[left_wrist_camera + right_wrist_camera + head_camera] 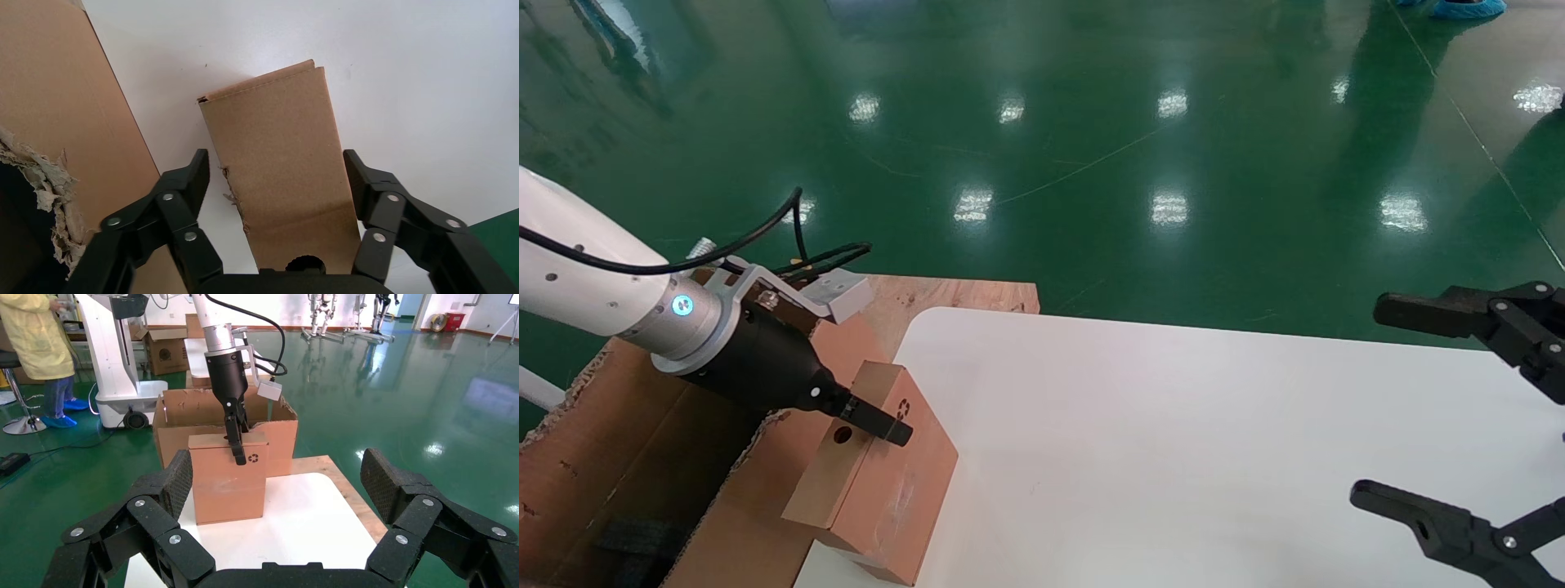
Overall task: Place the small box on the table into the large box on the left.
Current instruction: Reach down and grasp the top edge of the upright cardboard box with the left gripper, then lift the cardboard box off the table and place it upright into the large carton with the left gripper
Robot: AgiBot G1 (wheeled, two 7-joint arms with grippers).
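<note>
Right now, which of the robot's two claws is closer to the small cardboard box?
The left. The left gripper straddles the small box, fingers open on either side. The right gripper hangs open over the table's far right side.

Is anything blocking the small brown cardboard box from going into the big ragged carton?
Only the large box's own near wall. The small box stands on the white table beside it, between the left gripper's open fingers.

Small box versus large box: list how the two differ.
The small box is closed with clean edges; the large box is open-topped, its edges torn and ragged. The small box stands on the white table; the large box sits beside it. The left gripper straddles the small box, not the large box. Both are brown cardboard.
</note>
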